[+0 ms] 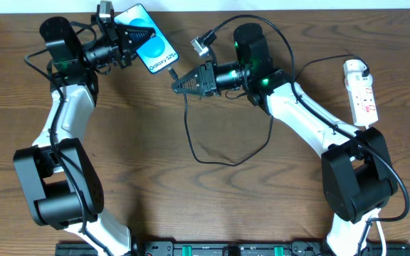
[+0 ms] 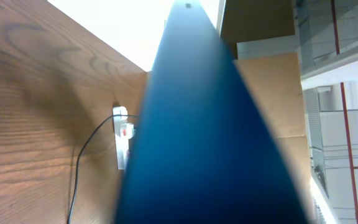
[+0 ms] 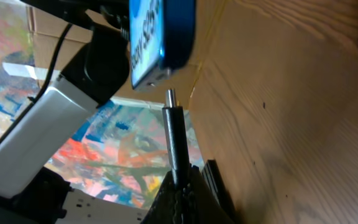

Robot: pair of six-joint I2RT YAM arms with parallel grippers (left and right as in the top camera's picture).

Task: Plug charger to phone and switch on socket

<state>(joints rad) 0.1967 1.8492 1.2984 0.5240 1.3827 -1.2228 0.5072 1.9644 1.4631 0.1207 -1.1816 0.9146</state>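
The phone, blue screen reading "Galaxy S25+", is held tilted above the table's far left, with my left gripper shut on it. In the left wrist view the phone is a blue blur that hides the fingers. My right gripper is shut on the charger just behind its plug. In the right wrist view the plug tip points at the phone's lower edge, a small gap short of it, with the right gripper clamped on the black stem. The socket lies at the far right.
The charger's black cable loops over the table's middle and runs back toward the socket, seen small with a red mark in the left wrist view. Both arm bases stand near the front edge. A rail runs along the front.
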